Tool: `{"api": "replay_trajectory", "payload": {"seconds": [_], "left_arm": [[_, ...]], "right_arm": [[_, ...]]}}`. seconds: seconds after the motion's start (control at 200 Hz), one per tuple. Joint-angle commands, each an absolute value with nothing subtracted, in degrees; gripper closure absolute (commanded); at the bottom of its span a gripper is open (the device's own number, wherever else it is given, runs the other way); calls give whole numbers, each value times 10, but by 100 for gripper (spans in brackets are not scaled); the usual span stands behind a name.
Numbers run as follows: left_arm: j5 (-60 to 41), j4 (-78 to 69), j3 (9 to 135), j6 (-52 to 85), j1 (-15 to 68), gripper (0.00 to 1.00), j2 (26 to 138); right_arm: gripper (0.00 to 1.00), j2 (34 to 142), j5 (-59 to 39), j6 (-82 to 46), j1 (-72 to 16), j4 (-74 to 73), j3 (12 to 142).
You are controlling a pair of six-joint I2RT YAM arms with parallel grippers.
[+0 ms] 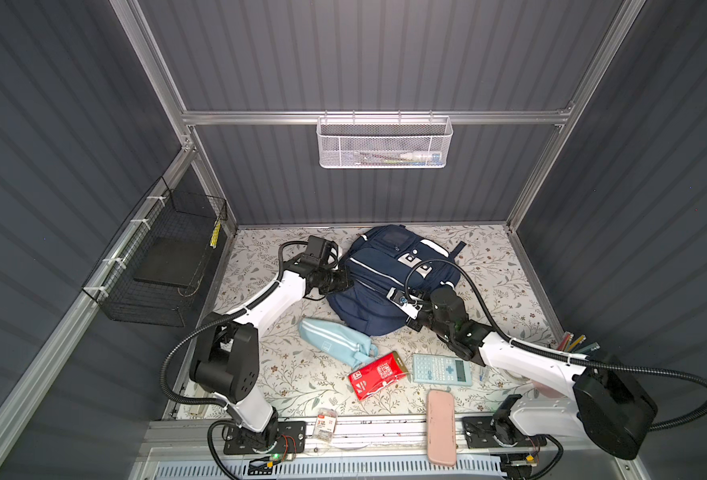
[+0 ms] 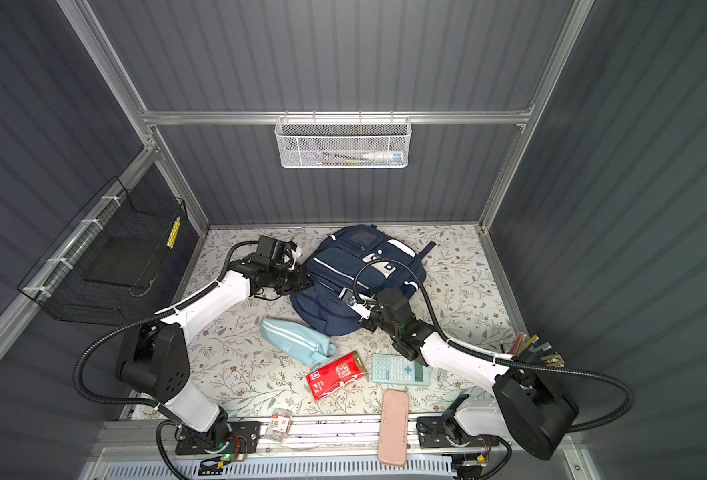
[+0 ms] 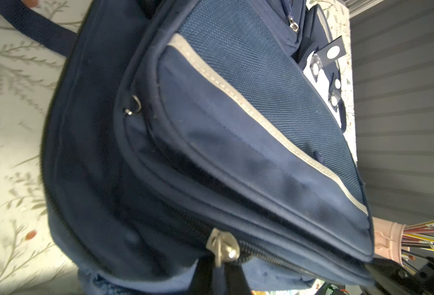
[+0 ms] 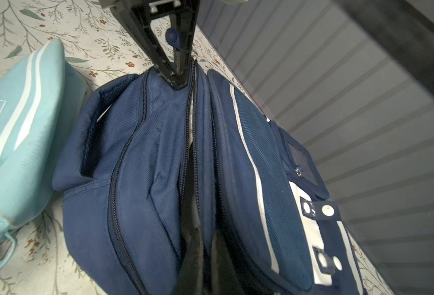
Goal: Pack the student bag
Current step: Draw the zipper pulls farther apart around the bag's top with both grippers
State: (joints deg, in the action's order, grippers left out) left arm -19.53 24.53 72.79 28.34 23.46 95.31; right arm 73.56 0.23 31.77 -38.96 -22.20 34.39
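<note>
student bag [image 1: 374,274] lying mid-frame. right gripper [image 4: 176,81] pinched tight on its zip edge. left gripper [image 1: 340,277] closed against bag's left side, can't tell if holding. light blue pouch [image 1: 335,338] just below.

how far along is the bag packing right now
Early. Done: the main zip of the bag looks partly open. In hand: the right pincer is shut on the bag at that zip; the left pincer is shut at its side, grip unclear. Left: the pouch, red packet, calculator and pink case all lie outside it, nothing visibly packed.
</note>
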Motion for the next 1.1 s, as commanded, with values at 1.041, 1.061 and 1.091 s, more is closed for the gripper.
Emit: {"api": "replay_trajectory", "payload": {"seconds": [1.041,1.061,1.091], "left_arm": [[-114,140,684,387,415,100,871],[-110,142,685,384,415,100,871],[-104,147,686,379,413,100,871]], "right_arm": [[93,789,14,359,-383,-189,395],[95,786,13,362,-382,-189,394],[100,781,9,372,-382,-184,391]]}}
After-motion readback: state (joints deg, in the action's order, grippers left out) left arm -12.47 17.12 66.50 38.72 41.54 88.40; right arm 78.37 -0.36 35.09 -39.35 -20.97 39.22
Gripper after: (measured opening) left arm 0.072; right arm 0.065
